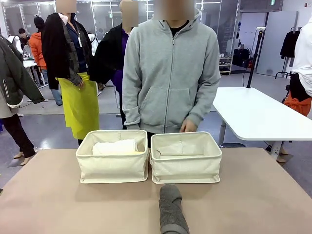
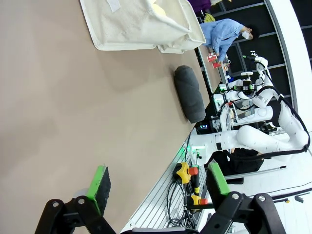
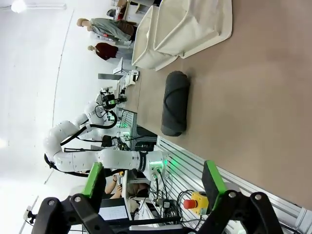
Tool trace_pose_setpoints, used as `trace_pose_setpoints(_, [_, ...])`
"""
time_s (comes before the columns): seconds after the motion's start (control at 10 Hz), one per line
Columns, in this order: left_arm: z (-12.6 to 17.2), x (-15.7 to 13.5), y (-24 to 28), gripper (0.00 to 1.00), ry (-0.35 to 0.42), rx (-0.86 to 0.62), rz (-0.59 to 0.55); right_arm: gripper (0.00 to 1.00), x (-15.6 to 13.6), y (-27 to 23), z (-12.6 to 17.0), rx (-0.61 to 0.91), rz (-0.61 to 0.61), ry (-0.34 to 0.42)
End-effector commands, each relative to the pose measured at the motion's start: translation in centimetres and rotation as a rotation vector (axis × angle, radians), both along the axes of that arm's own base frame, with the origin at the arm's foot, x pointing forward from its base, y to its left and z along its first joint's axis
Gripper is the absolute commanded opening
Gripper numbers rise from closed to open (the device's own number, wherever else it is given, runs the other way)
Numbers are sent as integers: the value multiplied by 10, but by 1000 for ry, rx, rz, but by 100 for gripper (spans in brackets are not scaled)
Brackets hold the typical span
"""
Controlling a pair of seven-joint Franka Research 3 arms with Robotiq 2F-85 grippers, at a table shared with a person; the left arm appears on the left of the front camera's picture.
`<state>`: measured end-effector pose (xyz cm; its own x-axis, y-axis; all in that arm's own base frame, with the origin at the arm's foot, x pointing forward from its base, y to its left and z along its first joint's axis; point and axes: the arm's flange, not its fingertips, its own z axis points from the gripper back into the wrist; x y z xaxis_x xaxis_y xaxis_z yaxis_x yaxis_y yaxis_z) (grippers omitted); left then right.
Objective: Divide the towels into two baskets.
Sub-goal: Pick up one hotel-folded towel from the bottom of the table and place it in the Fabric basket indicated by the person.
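Two cream baskets stand side by side at the middle of the table. The left basket (image 1: 112,168) holds a white towel (image 1: 115,146) lying over a pale yellow one (image 1: 132,152). I see no towel inside the right basket (image 1: 185,168). A dark grey rolled towel (image 1: 171,209) lies on the table in front of the right basket, pointing toward me. My left gripper (image 2: 158,181) is open and empty, well back from the grey towel (image 2: 190,92). My right gripper (image 3: 153,179) is also open and empty, short of that towel (image 3: 175,102).
A person in a grey hoodie stands behind the baskets, one hand (image 1: 188,127) by the right basket's far rim. A white table (image 1: 258,114) stands at the back right. Bare tan tabletop (image 1: 48,200) lies around the grey towel.
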<state>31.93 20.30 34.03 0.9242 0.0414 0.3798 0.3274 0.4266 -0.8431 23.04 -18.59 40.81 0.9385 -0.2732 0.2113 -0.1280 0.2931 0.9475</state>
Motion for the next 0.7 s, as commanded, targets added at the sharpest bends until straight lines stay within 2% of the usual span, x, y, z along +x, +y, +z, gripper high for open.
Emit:
trace_pose_setpoints(0.0, [1,-3,0,100,-8,-7,6,100,2,1,4,-4,-14,2])
trace_pose_setpoints(0.6, [1,-3,0,100,-8,-7,6,100,2,1,4,-4,-14,2])
